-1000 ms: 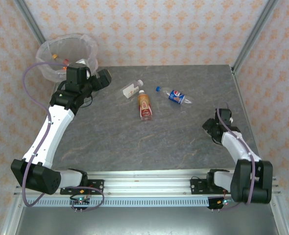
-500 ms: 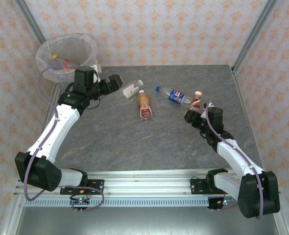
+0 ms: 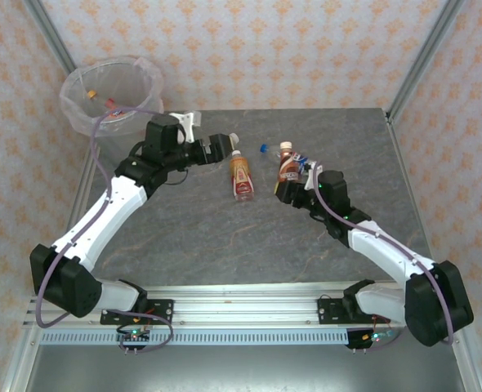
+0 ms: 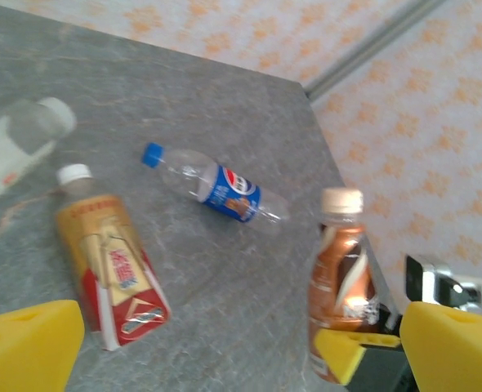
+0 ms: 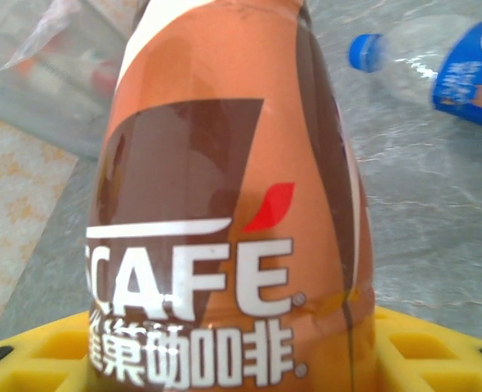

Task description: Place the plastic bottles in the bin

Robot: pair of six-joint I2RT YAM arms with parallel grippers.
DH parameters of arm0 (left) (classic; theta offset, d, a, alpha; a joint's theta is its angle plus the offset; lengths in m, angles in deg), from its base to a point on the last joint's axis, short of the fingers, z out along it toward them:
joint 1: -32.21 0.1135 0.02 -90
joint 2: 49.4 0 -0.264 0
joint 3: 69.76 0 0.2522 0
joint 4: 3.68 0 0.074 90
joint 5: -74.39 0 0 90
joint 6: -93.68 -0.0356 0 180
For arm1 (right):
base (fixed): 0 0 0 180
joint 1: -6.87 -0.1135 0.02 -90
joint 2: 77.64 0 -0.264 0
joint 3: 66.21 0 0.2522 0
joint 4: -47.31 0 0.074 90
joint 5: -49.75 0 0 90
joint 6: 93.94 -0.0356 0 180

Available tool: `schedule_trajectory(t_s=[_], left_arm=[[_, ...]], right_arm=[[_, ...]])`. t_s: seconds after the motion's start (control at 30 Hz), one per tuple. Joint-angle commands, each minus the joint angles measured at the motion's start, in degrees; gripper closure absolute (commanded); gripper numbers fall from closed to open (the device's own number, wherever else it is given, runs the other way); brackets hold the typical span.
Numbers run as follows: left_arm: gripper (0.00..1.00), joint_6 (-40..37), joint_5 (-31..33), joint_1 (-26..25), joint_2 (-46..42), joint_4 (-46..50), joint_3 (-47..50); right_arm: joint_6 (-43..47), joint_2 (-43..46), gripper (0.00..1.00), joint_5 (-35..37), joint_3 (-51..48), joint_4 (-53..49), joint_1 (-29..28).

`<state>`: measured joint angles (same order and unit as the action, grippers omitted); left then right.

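Observation:
My right gripper is shut on the base of a brown coffee bottle, holding it upright above the middle of the table; up close the brown bottle sits between yellow fingers. My left gripper hangs open over a white-labelled bottle, its fingertips wide apart. An orange-and-red labelled bottle and a blue-labelled Pepsi bottle lie on the table between the two grippers. The bin, lined with a clear bag, stands off the table's far left corner with bottles inside.
Grey stone-patterned table with open surface in front of the bottles. Metal frame posts rise at the far corners against patterned walls. The bin's bag shows beyond the held bottle.
The right arm swung left from the table's right edge, carrying the brown bottle to the middle. The left arm moved right from beside the bin to over the white bottle.

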<state>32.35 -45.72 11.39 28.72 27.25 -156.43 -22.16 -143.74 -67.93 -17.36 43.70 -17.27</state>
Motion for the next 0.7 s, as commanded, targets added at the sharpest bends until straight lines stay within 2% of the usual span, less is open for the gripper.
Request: schedule_trajectory(t_s=[0.0, 0.33, 0.53, 0.67], left_arm=[[0.00, -3.6, -1.9, -2.2, 0.8, -3.1, -0.6], [0.02, -2.2, -3.9, -4.0, 4.5, -6.7, -3.2], [0.09, 4.4, 0.3, -4.1, 4.6, -15.0, 0.1], [0.12, 4.8, 0.0, -4.2, 5.8, -14.8, -0.7]], right_arm=[[3.3, -1.0, 0.46, -2.2, 3.7, 3.3, -2.3], [7.4, -7.1, 0.46, -6.1, 10.3, 5.7, -8.7], [6.7, -9.6, 0.46, -6.2, 11.5, 9.5, -12.2], [5.8, -10.4, 0.46, -5.3, 11.7, 11.1, -13.0]])
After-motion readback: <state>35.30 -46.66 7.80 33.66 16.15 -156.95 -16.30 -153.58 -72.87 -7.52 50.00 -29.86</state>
